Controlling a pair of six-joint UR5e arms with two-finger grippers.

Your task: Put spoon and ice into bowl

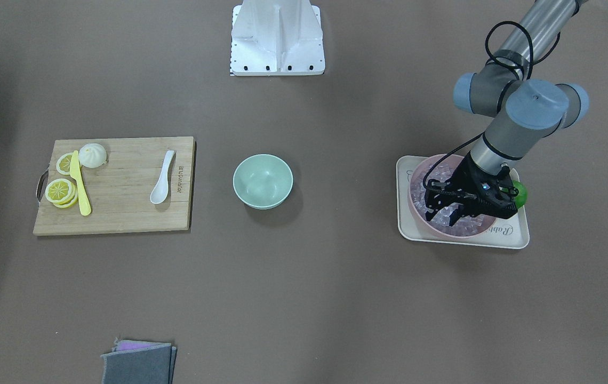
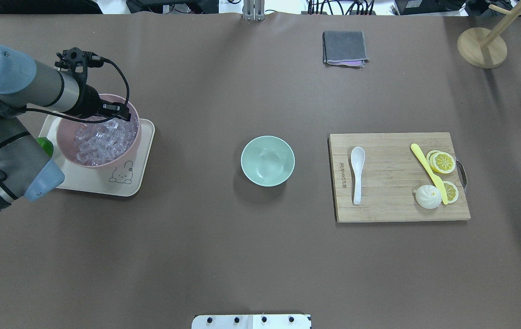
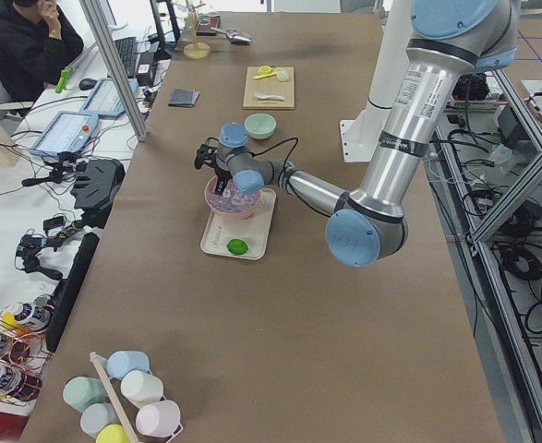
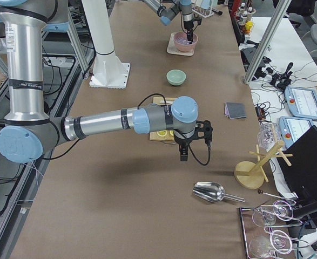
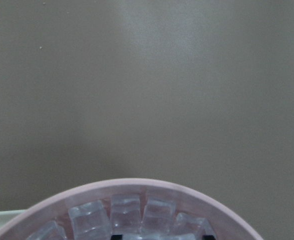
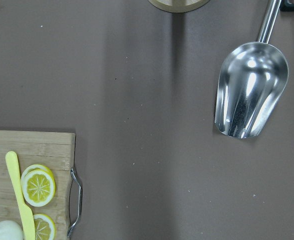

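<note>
**Progress: neither item delivered yet, as I read it.** The bowl (image 1: 262, 181) stands empty at mid-counter. The spoon (image 1: 162, 177) lies on the cutting board (image 1: 122, 213), well apart from the bowl. The ice (image 2: 100, 141) is all heaped in the pink bowl (image 2: 105, 164) on the tray (image 2: 91, 180). The left gripper (image 1: 444, 213) dips into it, fingers apparently apart among the cubes. The right gripper (image 4: 183, 156) hangs beyond the board, and whether its fingers are apart cannot be told. Both transfers remain.
</note>
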